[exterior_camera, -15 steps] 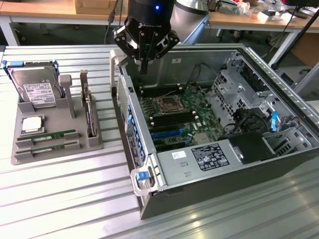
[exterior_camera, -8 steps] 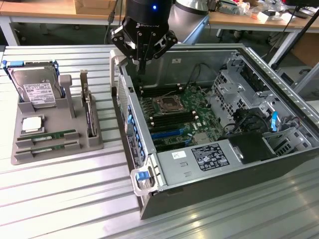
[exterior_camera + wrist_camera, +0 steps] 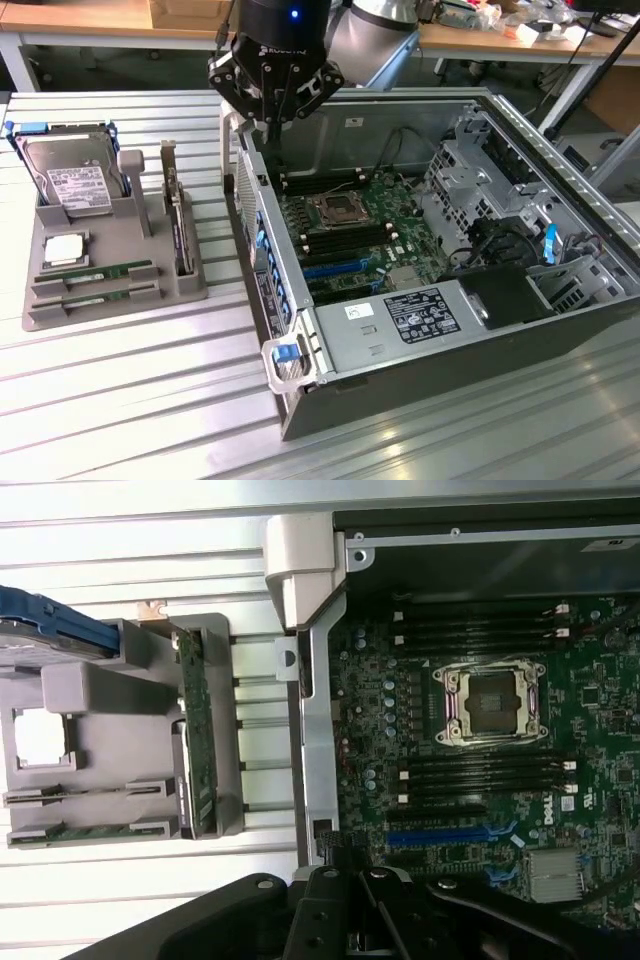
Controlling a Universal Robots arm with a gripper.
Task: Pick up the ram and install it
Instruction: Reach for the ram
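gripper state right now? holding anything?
Gripper: shut, nothing seen held in it.

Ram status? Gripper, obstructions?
Gripper shut, empty, over the case edge. Both ram sticks lying in the gray tray, untouched. Nothing on top of them.

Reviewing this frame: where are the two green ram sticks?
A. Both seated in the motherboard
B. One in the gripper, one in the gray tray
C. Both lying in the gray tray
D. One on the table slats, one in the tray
C: one ram stick and the second stick lie side by side in the gray tray, while the gripper is shut and empty above the case wall.
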